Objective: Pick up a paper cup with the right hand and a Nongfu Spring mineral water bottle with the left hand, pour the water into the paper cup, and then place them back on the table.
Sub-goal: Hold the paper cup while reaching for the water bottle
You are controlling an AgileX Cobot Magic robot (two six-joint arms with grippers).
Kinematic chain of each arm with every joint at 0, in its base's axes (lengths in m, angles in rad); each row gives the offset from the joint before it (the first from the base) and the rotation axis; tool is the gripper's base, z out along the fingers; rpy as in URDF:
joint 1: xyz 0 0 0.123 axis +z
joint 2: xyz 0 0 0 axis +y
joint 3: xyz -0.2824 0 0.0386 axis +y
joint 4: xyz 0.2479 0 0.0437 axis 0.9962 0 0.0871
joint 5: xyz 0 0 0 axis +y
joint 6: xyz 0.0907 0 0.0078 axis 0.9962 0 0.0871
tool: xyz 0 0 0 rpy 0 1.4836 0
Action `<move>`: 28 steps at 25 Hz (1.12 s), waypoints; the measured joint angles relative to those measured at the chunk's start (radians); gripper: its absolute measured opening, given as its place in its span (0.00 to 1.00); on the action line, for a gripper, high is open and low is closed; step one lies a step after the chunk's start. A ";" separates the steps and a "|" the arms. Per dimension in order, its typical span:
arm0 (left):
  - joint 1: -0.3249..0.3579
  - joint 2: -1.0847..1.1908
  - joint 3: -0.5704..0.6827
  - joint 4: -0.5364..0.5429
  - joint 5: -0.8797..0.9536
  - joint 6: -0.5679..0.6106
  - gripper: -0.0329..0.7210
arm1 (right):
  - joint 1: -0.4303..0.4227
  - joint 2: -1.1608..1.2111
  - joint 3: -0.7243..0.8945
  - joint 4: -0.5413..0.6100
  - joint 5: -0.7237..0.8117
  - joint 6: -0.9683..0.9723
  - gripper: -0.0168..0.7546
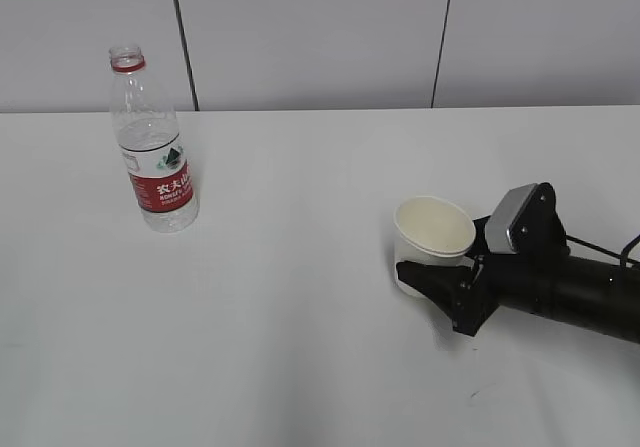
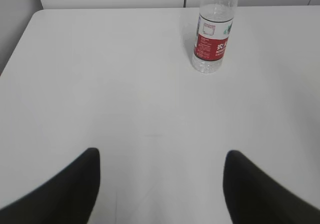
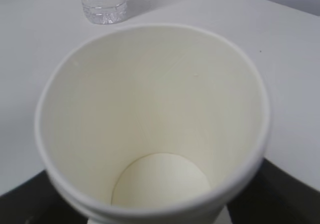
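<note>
I was at the cup grasp: my right end effector (image 1: 425,272) had its fingers around the paper cup (image 1: 433,235), flanking it low on the table (image 1: 300,297); whether they pinched it I couldn't tell. Next, I judged, came carrying it toward the bottle. My left end effector (image 2: 160,184) stood spread and empty, well short of the Nongfu Spring mineral water bottle (image 2: 214,38).

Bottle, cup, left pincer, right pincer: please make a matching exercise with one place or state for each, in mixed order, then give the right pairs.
1. bottle
2. cup
3. left pincer
4. right pincer

A. around the cup
B. open over bare table, nothing between its fingers
C. empty inside
D. upright, uncapped, far left, untouched

Pairs: 1-D, 2-C, 3-B, 4-A
</note>
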 joint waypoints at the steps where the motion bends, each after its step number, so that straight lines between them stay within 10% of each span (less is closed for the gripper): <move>1: 0.000 0.000 0.000 0.000 0.000 0.000 0.66 | 0.000 -0.003 -0.011 -0.004 0.000 0.009 0.70; 9: 0.000 0.098 -0.010 -0.060 -0.037 0.000 0.66 | 0.002 -0.005 -0.132 -0.069 0.000 0.108 0.70; 28: -0.028 0.895 -0.021 -0.103 -0.994 0.082 0.67 | 0.182 -0.003 -0.421 -0.199 0.265 0.430 0.70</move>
